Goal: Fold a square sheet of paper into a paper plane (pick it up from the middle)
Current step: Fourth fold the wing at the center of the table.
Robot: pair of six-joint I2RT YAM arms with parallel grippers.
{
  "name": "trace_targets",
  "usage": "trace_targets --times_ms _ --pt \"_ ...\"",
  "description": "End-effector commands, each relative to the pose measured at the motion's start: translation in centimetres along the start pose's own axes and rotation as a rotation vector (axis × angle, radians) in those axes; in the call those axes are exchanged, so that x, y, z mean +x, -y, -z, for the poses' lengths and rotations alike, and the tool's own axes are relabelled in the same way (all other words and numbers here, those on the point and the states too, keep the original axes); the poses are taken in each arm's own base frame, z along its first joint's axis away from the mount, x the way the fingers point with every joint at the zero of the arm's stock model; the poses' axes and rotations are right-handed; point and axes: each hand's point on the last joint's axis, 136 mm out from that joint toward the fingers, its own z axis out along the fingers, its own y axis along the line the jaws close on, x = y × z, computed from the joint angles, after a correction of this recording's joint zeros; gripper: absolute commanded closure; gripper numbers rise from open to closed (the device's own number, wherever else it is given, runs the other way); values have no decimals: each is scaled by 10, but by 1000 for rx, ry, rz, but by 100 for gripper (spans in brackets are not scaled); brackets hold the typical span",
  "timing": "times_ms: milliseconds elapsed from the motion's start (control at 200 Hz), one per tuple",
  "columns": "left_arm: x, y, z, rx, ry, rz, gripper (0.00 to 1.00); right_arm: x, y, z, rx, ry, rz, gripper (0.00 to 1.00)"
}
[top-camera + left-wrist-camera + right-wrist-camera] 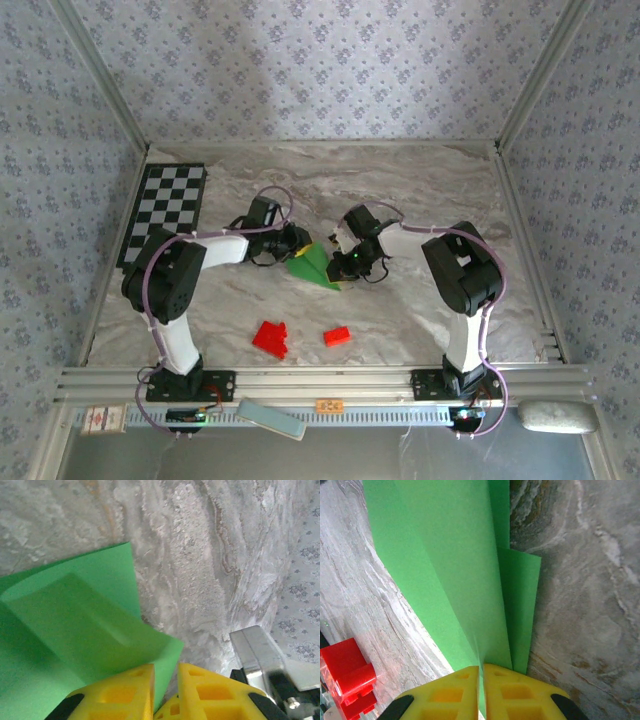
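Bright, even light with soft shadows (wrist views slightly blurred up close).

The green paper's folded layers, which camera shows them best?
The right wrist view: the green paper is close up, its overlapping layers and long creases plain, pinched in the right gripper. The left wrist view shows one folded-over flap. The top external view shows it whole but small, a pointed shape.

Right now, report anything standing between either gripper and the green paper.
Nothing visible does. The right gripper pinches the green paper directly, and the left gripper has the paper's edge right at its tips. The red blocks lie apart from the paper, nearer the arm bases.
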Motion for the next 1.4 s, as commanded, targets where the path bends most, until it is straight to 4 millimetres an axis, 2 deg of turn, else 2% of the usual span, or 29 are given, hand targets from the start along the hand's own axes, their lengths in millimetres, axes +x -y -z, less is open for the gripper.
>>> trace_targets --times_ms 0,180,445,1009,1219,1394 --pt "2 6 2 31 3 -36 82 9 18 -7 51 -42 -56 87" --pt "4 1 -4 41 -13 -31 84 10 20 -9 56 -52 -65 87" --pt "2 -18 -10 -26 -4 -2 87 12 21 -10 63 -66 -70 87" --pt "1 -33 -19 -74 -15 15 87 16 23 -11 71 -88 -74 87" --pt "4 -49 -20 -130 -20 46 87 16 22 -8 79 -84 -71 87" --pt "8 -69 -21 -218 -32 90 88 19 19 -2 81 -97 -60 87"
